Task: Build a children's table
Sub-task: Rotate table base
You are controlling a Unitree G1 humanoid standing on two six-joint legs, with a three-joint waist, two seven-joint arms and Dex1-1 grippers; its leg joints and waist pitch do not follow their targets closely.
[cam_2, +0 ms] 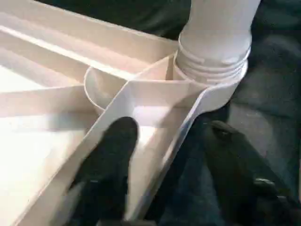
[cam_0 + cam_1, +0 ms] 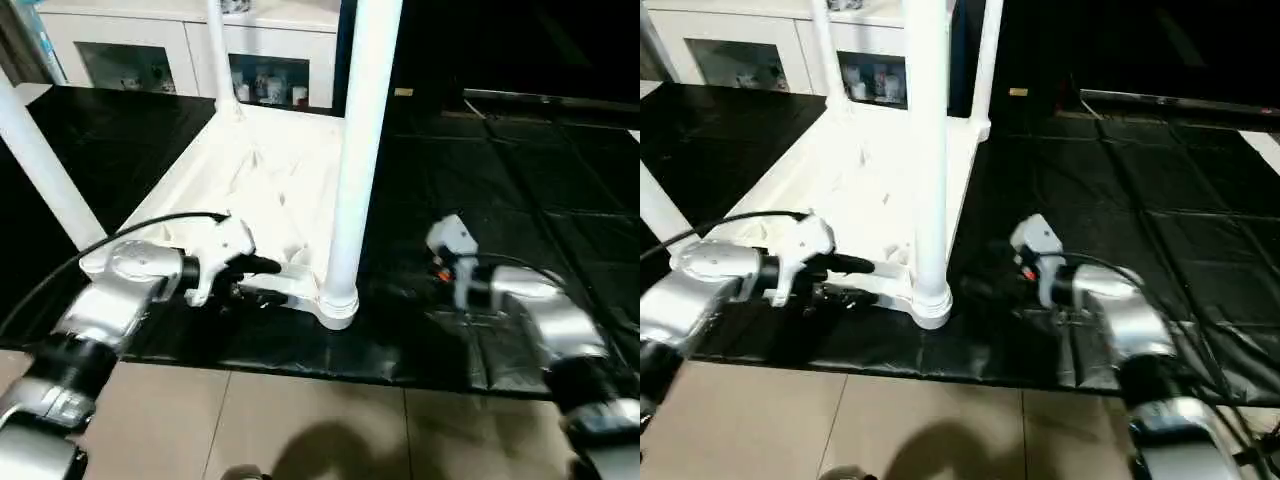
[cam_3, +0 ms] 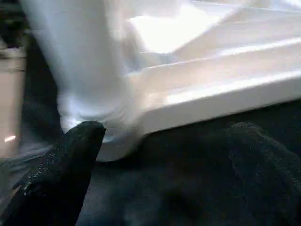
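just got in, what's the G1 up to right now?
It is assembling the white children's table, which lies upside down on a black mat. Legs already stand in its corner sockets, the near leg among them. The left tool straddles the tabletop's edge by that corner, one finger inside the rim, open. The right tool faces the same corner, open, holding nothing.

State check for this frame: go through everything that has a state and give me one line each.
Table top: upside down on the black mat, ribs up.
Near leg: upright in its corner socket.
Other legs: upright too.
Left gripper: open, straddling the table's edge rib.
Right gripper: open, empty, beside the near corner.
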